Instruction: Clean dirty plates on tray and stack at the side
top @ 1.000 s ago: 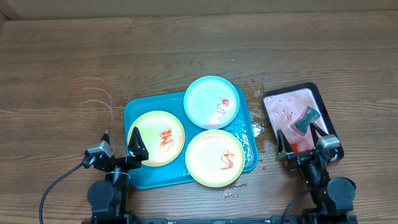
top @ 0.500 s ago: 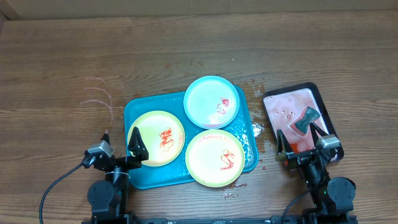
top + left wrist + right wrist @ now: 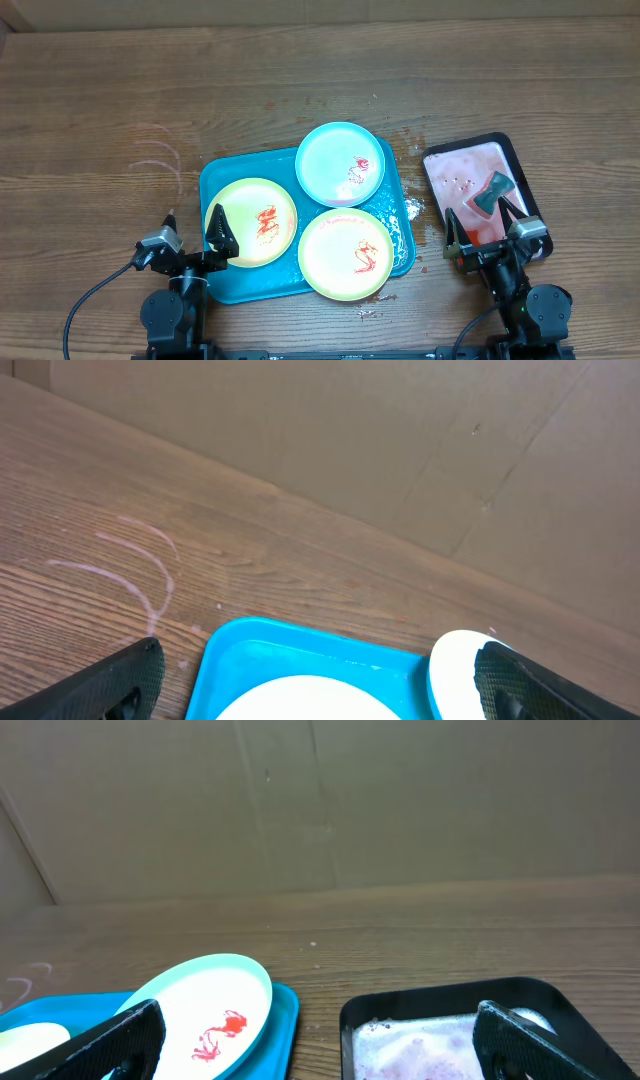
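Observation:
The turquoise tray [image 3: 225, 288] lies at the table's front centre and holds three plates with red sauce smears. A yellow-green plate [image 3: 250, 221] is at its left, another yellow-green plate [image 3: 345, 254] at its front right, and a light blue plate [image 3: 340, 163] at its back right. My left gripper [image 3: 195, 230] is open and empty at the tray's left front edge. My right gripper [image 3: 482, 222] is open and empty over the front of the black tray. In the left wrist view the tray [image 3: 300, 655] lies between the fingers. The blue plate [image 3: 205, 1010] shows in the right wrist view.
A black-rimmed tray [image 3: 520, 165] with pinkish foamy water stands at the right, with a dark sponge [image 3: 492, 192] in it. Sauce specks and wet spots [image 3: 412, 210] lie on the wood between the trays. Faint white marks [image 3: 155, 160] are on the table at left. A cardboard wall stands behind.

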